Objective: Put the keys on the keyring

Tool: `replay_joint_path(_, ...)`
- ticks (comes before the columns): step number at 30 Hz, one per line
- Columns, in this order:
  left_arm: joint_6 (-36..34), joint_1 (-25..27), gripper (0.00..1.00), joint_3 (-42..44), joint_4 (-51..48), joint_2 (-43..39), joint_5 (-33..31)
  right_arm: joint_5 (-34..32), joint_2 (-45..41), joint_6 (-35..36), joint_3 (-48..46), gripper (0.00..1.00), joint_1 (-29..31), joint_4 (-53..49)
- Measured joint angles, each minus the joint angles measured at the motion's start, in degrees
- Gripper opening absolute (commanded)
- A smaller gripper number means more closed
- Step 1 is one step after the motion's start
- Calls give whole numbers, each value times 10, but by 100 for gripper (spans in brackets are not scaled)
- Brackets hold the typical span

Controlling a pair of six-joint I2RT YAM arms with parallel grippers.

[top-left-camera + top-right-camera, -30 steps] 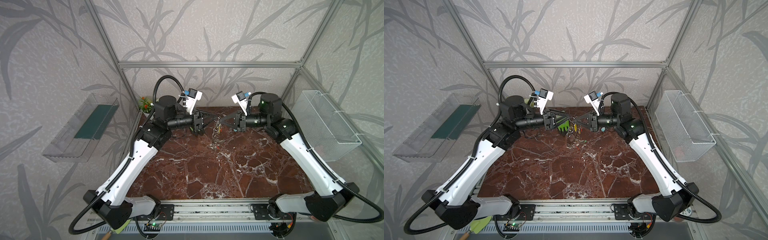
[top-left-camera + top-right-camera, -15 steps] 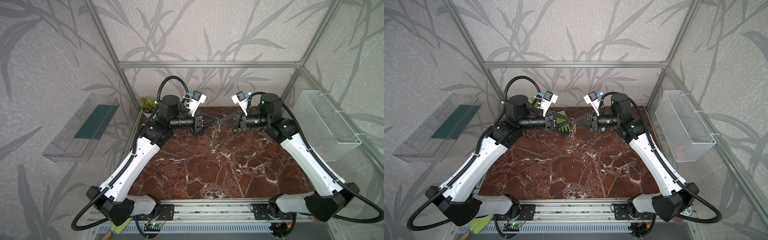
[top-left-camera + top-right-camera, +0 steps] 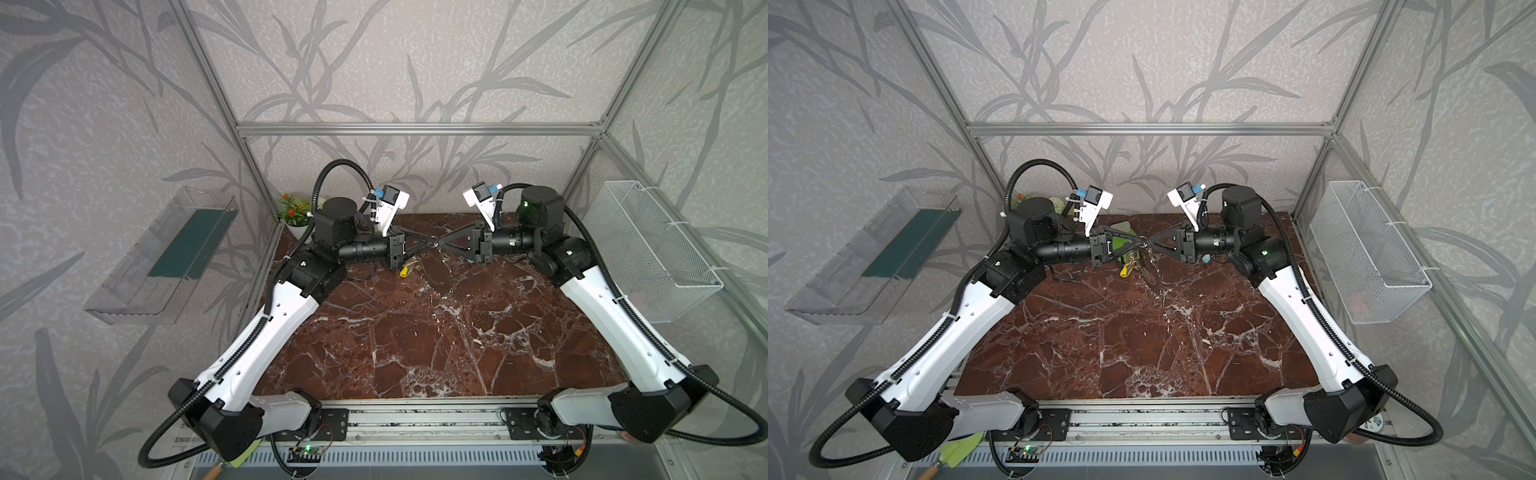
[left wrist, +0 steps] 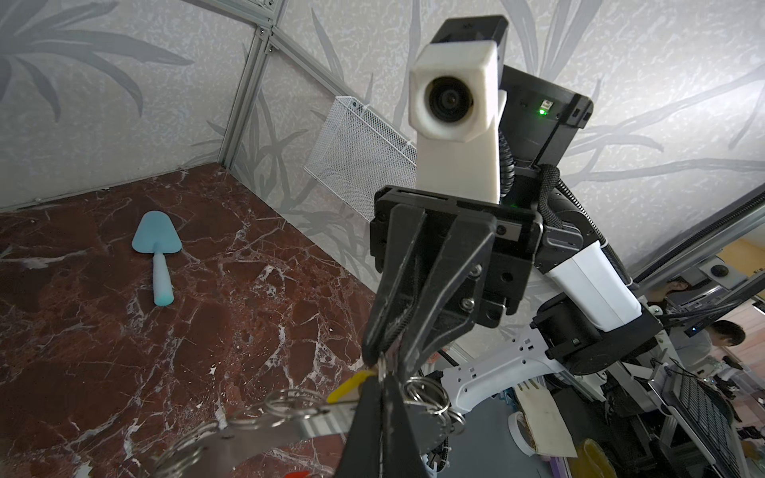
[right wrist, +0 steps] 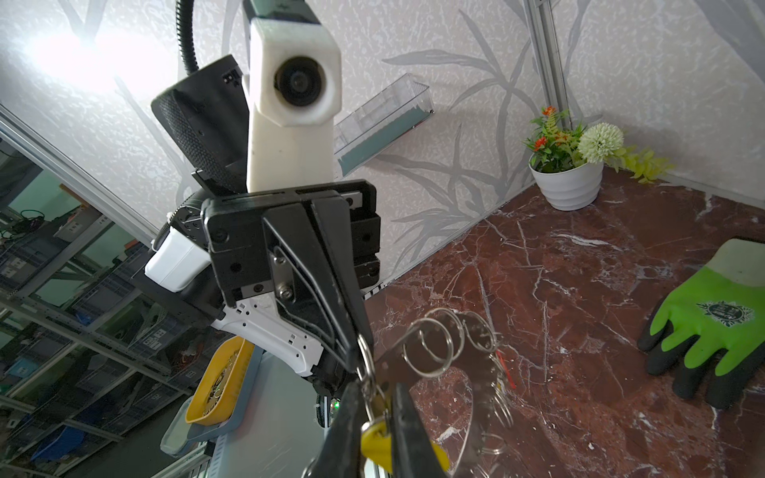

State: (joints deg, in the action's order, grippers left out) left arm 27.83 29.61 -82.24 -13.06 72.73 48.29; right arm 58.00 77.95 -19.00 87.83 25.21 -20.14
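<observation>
Both grippers meet tip to tip high over the far middle of the table. The keyring (image 4: 256, 434), a flat grey metal ring fringed with small wire loops (image 5: 434, 347), hangs between them and shows only faintly in a top view (image 3: 437, 274). My left gripper (image 4: 381, 374) (image 3: 430, 242) is shut on the keyring's rim. My right gripper (image 5: 374, 397) (image 3: 439, 243) stands slightly open, with a wire loop in the narrow gap. A key with a yellow tag (image 5: 374, 438) (image 3: 404, 271) dangles below the tips. A red tag (image 4: 299, 474) peeks in at the left wrist view's edge.
A green-and-black glove (image 5: 703, 327) lies on the marble top behind the left gripper. A blue trowel (image 4: 157, 248) lies near the far right corner. A potted plant (image 5: 567, 186) stands at the far left corner. A wire basket (image 3: 652, 253) and a clear shelf (image 3: 166, 257) hang on the side walls.
My left arm has reached right until its tips meet the right gripper's, and its jaws have closed on the keyring. My right gripper's jaws have parted a little.
</observation>
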Motion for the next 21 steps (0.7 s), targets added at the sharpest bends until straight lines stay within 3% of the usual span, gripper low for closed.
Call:
replay_joint_path(4, 21, 0, 0, 19, 33, -12, -17, 3, 0, -11, -8, 14, 0, 15)
replay_joint_path(12, 56, 0, 0, 41, 88, -24, -45, 9, 0, -26, -19, 0, 1, 35)
replay_joint_path(21, 88, 3, 0, 71, 136, -30, -80, 14, 0, -34, -22, 0, 12, 52)
